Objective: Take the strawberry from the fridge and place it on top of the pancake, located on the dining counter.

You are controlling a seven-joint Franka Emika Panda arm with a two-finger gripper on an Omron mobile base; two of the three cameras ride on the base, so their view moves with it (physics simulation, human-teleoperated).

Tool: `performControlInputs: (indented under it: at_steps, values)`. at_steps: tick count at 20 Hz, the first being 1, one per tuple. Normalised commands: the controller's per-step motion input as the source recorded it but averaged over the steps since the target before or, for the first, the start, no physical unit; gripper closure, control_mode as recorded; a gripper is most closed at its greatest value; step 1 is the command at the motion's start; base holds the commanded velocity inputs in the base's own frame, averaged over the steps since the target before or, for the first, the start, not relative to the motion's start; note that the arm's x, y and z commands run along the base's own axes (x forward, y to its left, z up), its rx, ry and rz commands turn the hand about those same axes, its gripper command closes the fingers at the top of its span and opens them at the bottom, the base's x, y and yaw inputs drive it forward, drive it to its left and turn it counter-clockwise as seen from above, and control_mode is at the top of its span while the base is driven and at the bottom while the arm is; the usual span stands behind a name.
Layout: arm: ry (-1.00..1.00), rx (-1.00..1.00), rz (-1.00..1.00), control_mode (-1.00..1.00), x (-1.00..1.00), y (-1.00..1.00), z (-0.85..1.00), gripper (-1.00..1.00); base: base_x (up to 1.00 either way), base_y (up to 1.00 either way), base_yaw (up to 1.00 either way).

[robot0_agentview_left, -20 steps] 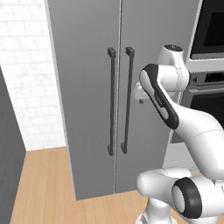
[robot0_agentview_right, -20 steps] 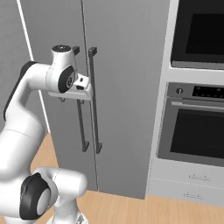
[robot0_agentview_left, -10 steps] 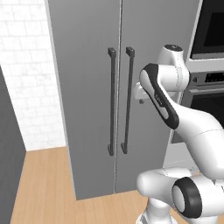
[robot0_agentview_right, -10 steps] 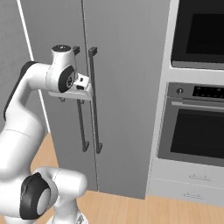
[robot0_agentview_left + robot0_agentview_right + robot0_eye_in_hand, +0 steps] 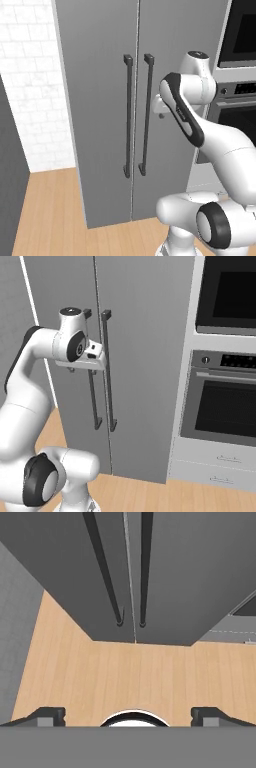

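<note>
The tall matte grey two-door fridge (image 5: 100,100) stands closed, directly ahead of the white arm's two-finger gripper (image 5: 128,716), whose two dark fingertips (image 5: 47,716) stand wide apart with nothing between them. Two long dark vertical bar handles (image 5: 128,116) run side by side along the door seam, just in front of and below the gripper. To the gripper's right, two black-glass wall ovens (image 5: 222,408) are stacked one above the other. Light-wood plank floor (image 5: 130,677) lies beneath. No legible writing or brand marks appear. The strawberry cannot be seen behind the shut doors.
</note>
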Motion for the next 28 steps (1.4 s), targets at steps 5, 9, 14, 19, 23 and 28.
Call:
performControlInputs:
  at_steps: [5, 9, 14, 19, 23, 28]
  values:
    - [-0.29, 0.0, 0.0, -1.0, 0.53, 0.0, 0.05, -1.0, 0.0, 0.0, 0.0]
    - [-0.3, -0.02, -0.03, -1.0, 0.5, 0.0, 0.0, -1.0, 0.0, 0.0, 0.0]
    - [-0.07, -0.01, -0.13, -1.0, 0.62, 0.05, 0.0, -1.0, 0.0, 0.0, 0.0]
    - [0.0, 0.0, -0.07, -1.0, 0.75, 0.01, -0.05, -1.0, 0.0, 0.0, 0.0]
    - [0.0, 0.0, 0.0, -1.0, 0.57, 0.0, -0.2, -1.0, 0.0, 0.0, 0.0]
    - [-0.03, 0.0, 0.0, -1.0, 0.58, 0.0, -0.3, -1.0, 0.0, 0.0, 0.0]
